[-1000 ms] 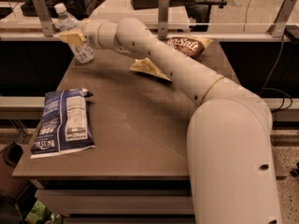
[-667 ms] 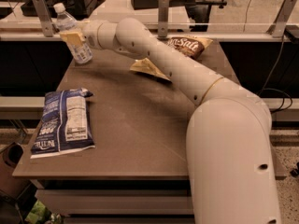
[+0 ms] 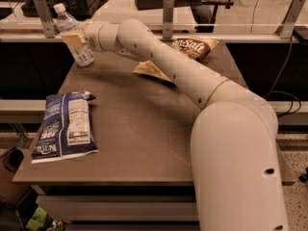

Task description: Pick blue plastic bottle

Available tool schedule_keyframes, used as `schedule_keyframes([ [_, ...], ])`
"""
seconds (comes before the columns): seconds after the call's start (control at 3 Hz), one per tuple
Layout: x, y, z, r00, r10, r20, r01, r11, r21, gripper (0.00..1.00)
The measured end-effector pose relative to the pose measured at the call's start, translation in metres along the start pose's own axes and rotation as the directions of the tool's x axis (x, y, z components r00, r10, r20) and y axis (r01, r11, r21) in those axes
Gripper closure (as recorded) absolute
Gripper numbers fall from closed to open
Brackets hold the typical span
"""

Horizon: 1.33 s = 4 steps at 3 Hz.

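The blue plastic bottle (image 3: 81,51) is clear with a white cap and a pale label. It stands tilted at the far left corner of the brown table (image 3: 144,129). My gripper (image 3: 72,37) reaches across the table from the right and is shut around the bottle's middle. One yellowish finger (image 3: 73,38) lies across the front of the bottle; the other finger is hidden behind it. The bottle's base is at or just above the table top.
A flat blue-and-white snack bag (image 3: 65,126) lies at the front left. A brown chip bag (image 3: 195,47) lies at the far right, and a yellow packet (image 3: 147,70) shows under my arm. A railing with metal posts (image 3: 43,16) runs behind the table.
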<state>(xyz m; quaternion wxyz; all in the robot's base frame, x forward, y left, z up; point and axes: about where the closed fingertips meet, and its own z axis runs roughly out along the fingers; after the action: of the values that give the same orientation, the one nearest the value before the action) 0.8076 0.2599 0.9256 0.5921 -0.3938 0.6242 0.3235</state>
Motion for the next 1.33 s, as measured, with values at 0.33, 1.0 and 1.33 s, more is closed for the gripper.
schedule_keyframes([
  [0.33, 0.000, 0.000, 0.000, 1.000, 0.000, 0.000, 0.000, 1.0000, 0.000, 1.00],
  [1.0, -0.033, -0.005, -0.033, 0.997, -0.050, 0.058, 0.045, 0.9961, 0.076, 1.00],
  [1.33, -0.060, -0.011, -0.055, 0.992, -0.094, 0.085, 0.083, 0.9885, 0.126, 1.00],
])
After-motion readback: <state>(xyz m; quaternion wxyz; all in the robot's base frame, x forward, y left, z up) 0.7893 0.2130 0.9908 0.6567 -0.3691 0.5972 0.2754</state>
